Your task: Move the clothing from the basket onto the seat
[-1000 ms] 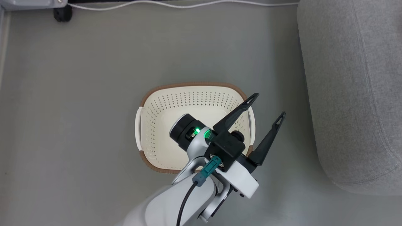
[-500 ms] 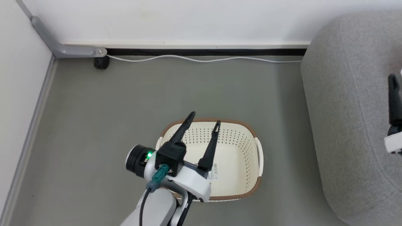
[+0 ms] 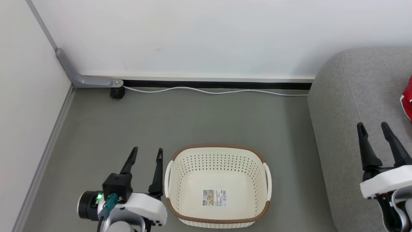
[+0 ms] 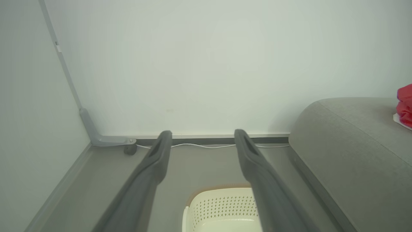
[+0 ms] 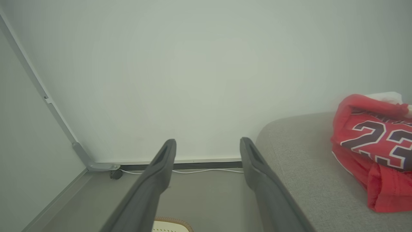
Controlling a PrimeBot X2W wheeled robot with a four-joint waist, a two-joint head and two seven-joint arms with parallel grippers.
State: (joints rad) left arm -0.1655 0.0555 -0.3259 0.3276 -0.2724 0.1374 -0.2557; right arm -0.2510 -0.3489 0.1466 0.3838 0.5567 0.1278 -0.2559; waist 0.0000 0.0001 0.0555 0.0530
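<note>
The cream basket (image 3: 219, 154) with a brown rim stands on the floor, holding nothing but a label sticker (image 3: 214, 197) on its bottom. Red clothing (image 5: 373, 145) with a navy "23" lies bunched on the grey seat (image 5: 305, 167); a red edge of the clothing (image 3: 407, 101) peeks in at the head view's right side. My left gripper (image 3: 146, 152) is open just left of the basket. Over the seat (image 3: 347, 129), my right gripper (image 3: 373, 127) is open with nothing between its fingers. The basket's far rim (image 4: 222, 188) shows between the left fingers.
A white wall (image 3: 193, 35) runs behind, with a white cable (image 3: 209, 91) along its base. A grey bracket (image 3: 87, 80) and a black caster (image 3: 117, 92) sit in the left corner. Grey floor (image 3: 193, 119) lies open between wall and basket.
The head camera has tilted up, shifting the whole picture. My left gripper has come off the basket to its left side. The right gripper has come fully into view over the seat.
</note>
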